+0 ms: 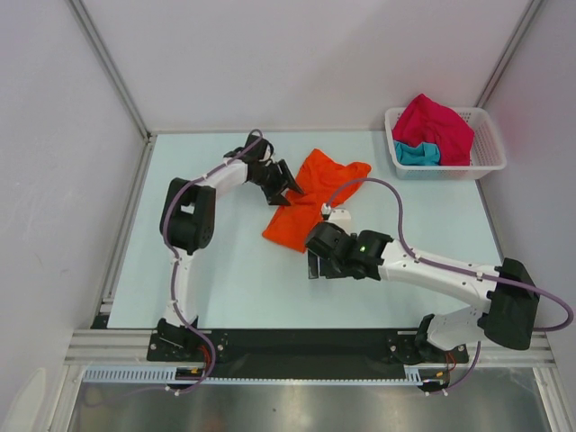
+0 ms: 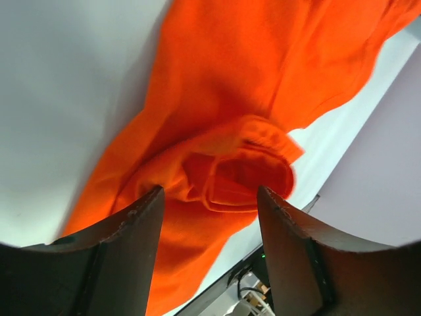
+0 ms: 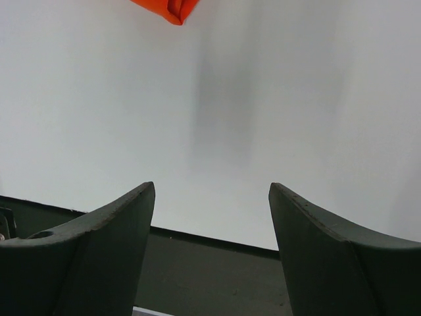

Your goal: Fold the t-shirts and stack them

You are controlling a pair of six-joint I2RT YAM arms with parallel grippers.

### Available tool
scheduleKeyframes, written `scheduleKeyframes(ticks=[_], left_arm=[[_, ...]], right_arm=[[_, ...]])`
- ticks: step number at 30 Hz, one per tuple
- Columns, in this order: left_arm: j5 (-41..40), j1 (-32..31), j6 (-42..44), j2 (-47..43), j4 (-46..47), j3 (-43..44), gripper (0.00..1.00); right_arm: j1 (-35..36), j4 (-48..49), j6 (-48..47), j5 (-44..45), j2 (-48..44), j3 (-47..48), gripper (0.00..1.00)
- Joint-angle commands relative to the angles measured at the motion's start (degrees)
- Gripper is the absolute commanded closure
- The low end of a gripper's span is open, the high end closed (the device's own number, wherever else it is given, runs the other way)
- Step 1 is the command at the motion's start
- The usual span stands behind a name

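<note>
A bright orange t-shirt [image 1: 313, 193] lies crumpled in the middle of the table. My left gripper [image 1: 284, 184] hovers at its left edge. In the left wrist view the orange t-shirt [image 2: 217, 99] fills the frame, a sleeve opening just beyond my left gripper [image 2: 209, 197], whose jaws stand apart with no cloth pinched between them. My right gripper [image 1: 314, 266] is open over bare table in front of the shirt. The right wrist view shows my right gripper [image 3: 212, 191] empty, with only a corner of the orange t-shirt [image 3: 168, 8] at the top. A crimson-pink t-shirt [image 1: 436, 126] and a teal t-shirt [image 1: 418, 154] sit bunched in the basket.
The white lattice basket [image 1: 490, 148] stands at the back right corner of the table. The table's dark front edge [image 3: 217, 270] runs well away from my right fingers. White walls enclose the table on three sides.
</note>
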Motion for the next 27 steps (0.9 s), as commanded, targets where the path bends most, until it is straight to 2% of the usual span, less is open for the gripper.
scheduleKeyframes(ticks=[1, 5, 7, 11, 14, 22, 27], left_arm=[[-0.1, 0.9, 3.8, -7.4, -1.3, -5.4, 0.36], [-3.0, 1.0, 5.6, -14.6, 0.4, -15.6, 0.36], [-6.9, 1.2, 6.8, -18.6, -0.2, -17.5, 0.36], [-13.3, 2.1, 10.2, -23.8, -2.6, -20.4, 0.35], [-14.1, 2.7, 10.8, -27.0, -3.0, -23.3, 0.35], [-13.8, 2.8, 10.4, -29.2, 1.8, -33.7, 0.35], [-13.6, 2.8, 9.9, -27.6, 4.8, -36.0, 0.35]], right_arm=[[-0.3, 1.8, -0.7, 0.9, 1.1, 1.8, 0.24], [-3.1, 8.1, -3.0, -1.4, 3.7, -1.8, 0.24], [-5.1, 11.5, -4.5, -3.4, 7.2, -2.1, 0.24], [-5.2, 12.8, -7.5, -2.9, 12.9, 2.9, 0.24], [-5.7, 13.8, -9.7, -2.9, 16.9, 6.3, 0.24], [-6.0, 14.2, -12.1, -4.1, 22.3, 12.5, 0.24], [-7.2, 14.7, -13.1, -4.1, 23.9, 12.8, 0.24]])
